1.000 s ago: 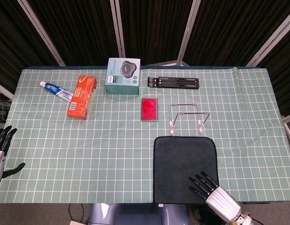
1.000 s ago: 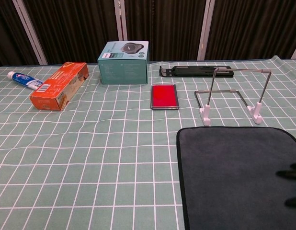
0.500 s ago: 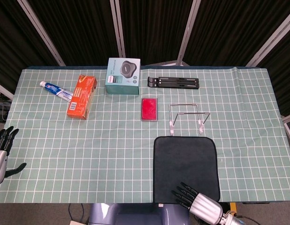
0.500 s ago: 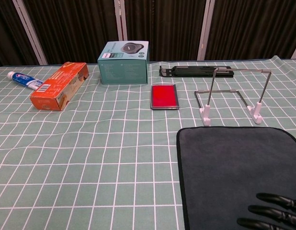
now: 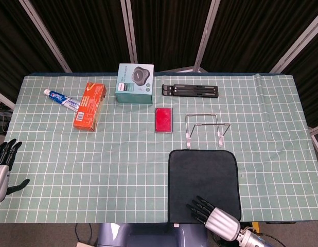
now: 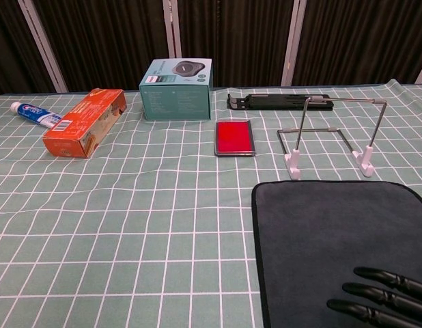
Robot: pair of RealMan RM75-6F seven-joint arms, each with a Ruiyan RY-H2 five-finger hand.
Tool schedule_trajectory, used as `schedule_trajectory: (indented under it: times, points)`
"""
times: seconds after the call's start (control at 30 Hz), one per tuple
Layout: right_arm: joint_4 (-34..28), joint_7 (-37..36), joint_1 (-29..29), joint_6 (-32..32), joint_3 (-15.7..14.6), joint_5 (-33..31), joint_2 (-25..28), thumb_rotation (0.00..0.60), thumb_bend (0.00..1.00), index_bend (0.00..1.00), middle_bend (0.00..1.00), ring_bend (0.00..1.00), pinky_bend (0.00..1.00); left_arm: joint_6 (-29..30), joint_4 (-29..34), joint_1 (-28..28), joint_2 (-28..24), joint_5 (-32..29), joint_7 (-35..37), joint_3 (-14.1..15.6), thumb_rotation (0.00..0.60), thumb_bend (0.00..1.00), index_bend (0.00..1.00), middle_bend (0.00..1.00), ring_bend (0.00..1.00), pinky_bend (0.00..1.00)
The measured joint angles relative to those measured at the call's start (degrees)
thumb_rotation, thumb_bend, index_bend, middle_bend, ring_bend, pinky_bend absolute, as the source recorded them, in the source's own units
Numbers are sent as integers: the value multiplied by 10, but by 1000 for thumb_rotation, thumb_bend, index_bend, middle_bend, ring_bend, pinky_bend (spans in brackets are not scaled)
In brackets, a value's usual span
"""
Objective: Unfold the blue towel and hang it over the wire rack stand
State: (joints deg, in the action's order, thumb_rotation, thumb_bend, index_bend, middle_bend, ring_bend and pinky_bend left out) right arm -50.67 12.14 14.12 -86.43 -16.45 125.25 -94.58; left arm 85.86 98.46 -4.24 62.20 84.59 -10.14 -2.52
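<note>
Both hands empty, right hand [image 5: 216, 221] fingers [image 6: 382, 298] spread over towel [image 5: 202, 177], rack [image 5: 206, 130] just behind, red case [image 5: 163, 120] beside.

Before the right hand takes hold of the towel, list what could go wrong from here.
1. The right hand lies spread over the near edge of the folded towel; it may pinch only the top layer, or drag the towel off the table edge.
2. The wire rack stand stands just behind the towel and looks light; a swept towel could tip it.
3. The red case beside the rack could get knocked.
</note>
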Motion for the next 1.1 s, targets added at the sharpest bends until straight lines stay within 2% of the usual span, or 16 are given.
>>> schedule_trajectory:
  times: [0.33,1.1]
  points:
    - [0,-3,3,-3,-12,-7,3,600,229,236,0,0,0,-7,-1,-2,-1,-1,2,2,600,0,0,0,0,0]
    - [-20,-19,7,-20,-22,-22,11,600,325,255,0,0,0,-6,-1,-2,-1,0,1,3,600,0,0,0,0,0]
